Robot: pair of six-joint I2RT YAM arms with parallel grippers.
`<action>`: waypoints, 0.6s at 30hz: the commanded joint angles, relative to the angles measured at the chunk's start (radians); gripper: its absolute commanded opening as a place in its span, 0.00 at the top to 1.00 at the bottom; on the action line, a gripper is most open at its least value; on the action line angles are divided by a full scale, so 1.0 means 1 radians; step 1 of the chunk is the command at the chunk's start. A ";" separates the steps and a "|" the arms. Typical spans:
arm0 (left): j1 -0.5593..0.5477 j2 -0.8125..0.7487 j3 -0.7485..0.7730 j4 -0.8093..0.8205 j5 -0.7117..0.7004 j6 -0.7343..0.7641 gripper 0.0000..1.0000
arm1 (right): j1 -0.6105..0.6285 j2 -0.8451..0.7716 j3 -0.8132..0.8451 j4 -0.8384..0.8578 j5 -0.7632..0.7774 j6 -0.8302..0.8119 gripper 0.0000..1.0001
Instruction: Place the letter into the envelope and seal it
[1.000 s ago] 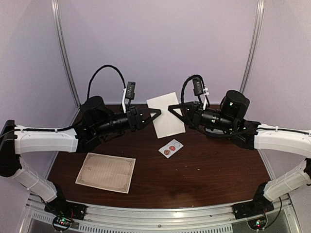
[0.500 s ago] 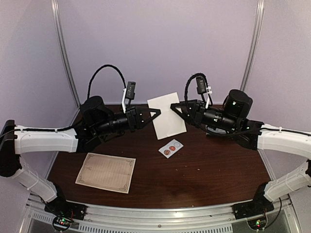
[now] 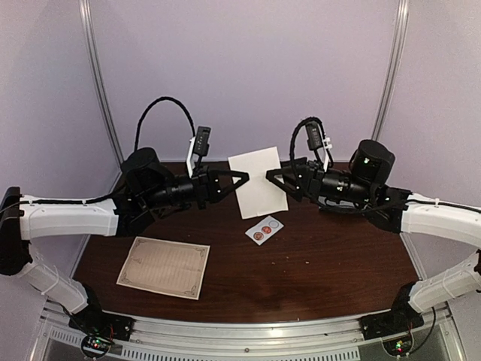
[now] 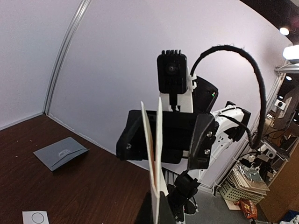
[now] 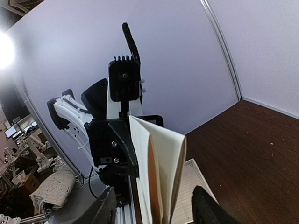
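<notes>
Left wrist: light, likely floppy paper [image 4: 152, 158] is being pinched at its edge by the left gripper [image 3: 240, 176], jaws of the right gripper [image 5: 156, 210] being held apart.

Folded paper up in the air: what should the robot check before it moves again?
1. Left fingers pinch the folded paper: ok, shut on its edge.
2. Right fingers let go: ok, they stand open with the paper between them.
3. Paper off the table: ok, held on edge above it.
4. Envelope found: ok, it lies flat on the table in the left wrist view and is partly seen under the right arm in the top view.
5. Envelope flap open: cannot tell.
6. Sticker card out of the way: ok, it lies on the table, apart from both arms.
</notes>
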 commanded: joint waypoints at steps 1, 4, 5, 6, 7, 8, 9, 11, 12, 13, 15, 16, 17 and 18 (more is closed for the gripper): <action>-0.006 -0.017 0.012 0.036 0.059 0.042 1.00 | 0.030 0.040 0.052 -0.002 -0.119 0.009 0.69; -0.006 -0.011 0.008 0.046 0.082 0.040 1.00 | 0.037 0.045 0.052 0.035 -0.106 0.032 1.00; -0.006 -0.011 0.006 0.050 0.085 0.037 0.94 | 0.039 0.042 0.044 0.055 -0.102 0.034 1.00; -0.006 -0.014 0.001 0.054 0.085 0.033 0.85 | 0.039 0.037 0.036 0.069 -0.094 0.035 1.00; -0.006 -0.016 -0.004 0.059 0.083 0.030 0.77 | 0.039 0.033 0.029 0.075 -0.081 0.033 1.00; -0.006 -0.020 -0.009 0.065 0.081 0.027 0.71 | 0.039 0.029 0.024 0.075 -0.067 0.031 1.00; -0.006 -0.023 -0.017 0.070 0.079 0.022 0.66 | 0.039 0.025 0.019 0.073 -0.054 0.028 1.00; -0.006 -0.024 -0.026 0.078 0.076 0.015 0.62 | 0.039 0.017 0.013 0.073 -0.036 0.028 1.00; -0.008 -0.022 -0.029 0.083 0.076 0.010 0.62 | 0.039 0.014 0.011 0.079 -0.031 0.032 1.00; -0.009 -0.019 -0.033 0.087 0.076 0.005 0.62 | 0.039 0.011 0.008 0.087 -0.028 0.035 1.00; -0.017 -0.010 -0.035 0.090 0.080 0.002 0.69 | 0.039 0.009 0.007 0.099 -0.026 0.042 1.00; -0.021 -0.003 -0.032 0.088 0.084 0.002 0.80 | 0.039 0.011 0.007 0.103 -0.024 0.044 1.00; -0.024 0.003 -0.029 0.088 0.093 0.003 0.96 | 0.039 0.013 0.008 0.105 -0.023 0.047 1.00; -0.025 0.007 -0.026 0.088 0.099 0.006 1.00 | 0.039 0.015 0.011 0.105 -0.018 0.050 1.00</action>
